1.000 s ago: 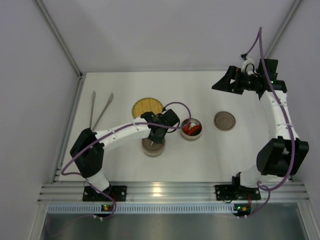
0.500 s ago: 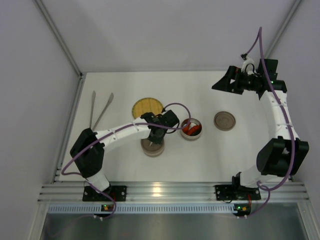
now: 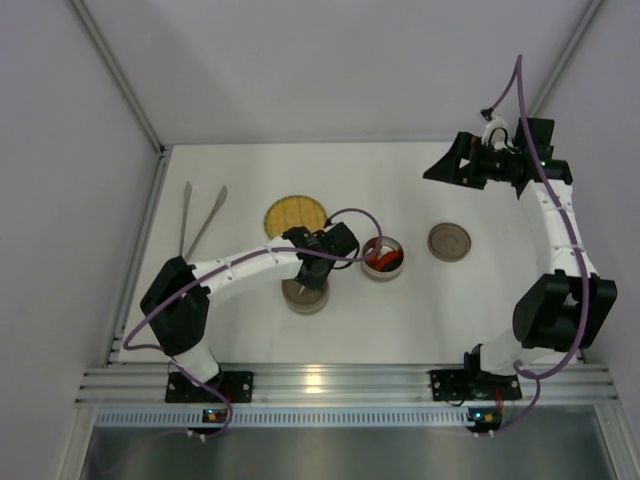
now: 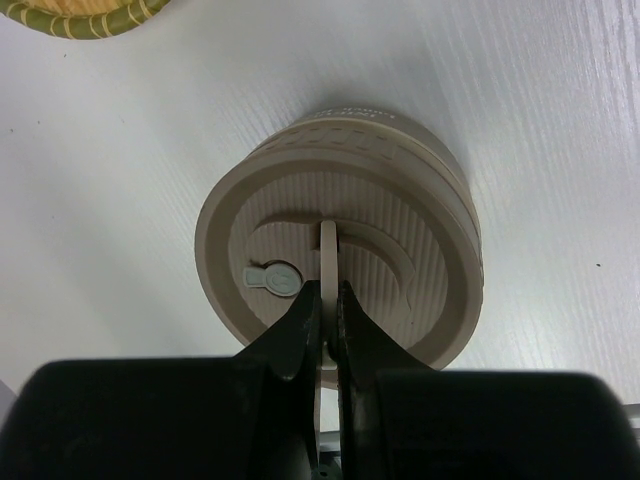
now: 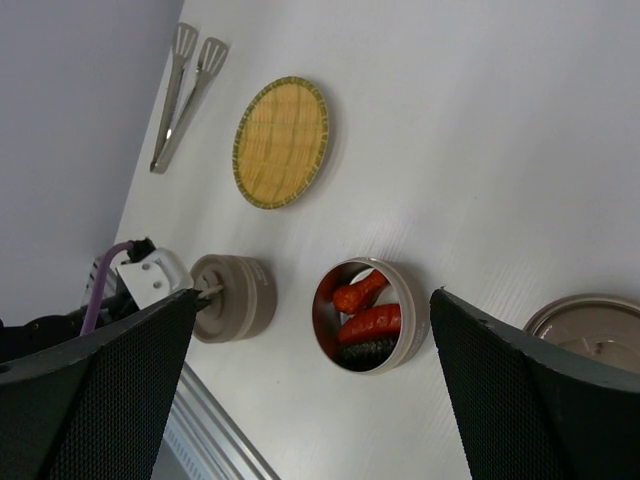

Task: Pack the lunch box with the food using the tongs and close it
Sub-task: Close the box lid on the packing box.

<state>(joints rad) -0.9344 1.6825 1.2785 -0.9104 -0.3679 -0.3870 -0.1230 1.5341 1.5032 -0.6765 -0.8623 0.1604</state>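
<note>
Packed: food (image 5: 365,322) in open tier (image 5: 422,320), centre; loose lid (image 3: 449,241) at right, still off. Clamped: left gripper (image 4: 327,305) on handle (image 4: 328,240) of lidded tier (image 4: 400,290); right gripper (image 3: 440,165) agape, empty.

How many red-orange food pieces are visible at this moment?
2, both in the open container: first piece on the side nearer the yellow plate, second piece in the middle, beside a dark roll. Others may be hidden underneath.

Black and white, twice over: my left arm (image 3: 245,268) and right arm (image 3: 560,225) are white smooth links between bulky black joint housings (image 3: 178,305), each trailed by a purple cable (image 3: 519,75). My left gripper (image 4: 325,298) ends in slim tapered black fingers (image 4: 295,335); my right gripper (image 3: 440,165) carries broad black mesh-textured pads (image 5: 530,400).
</note>
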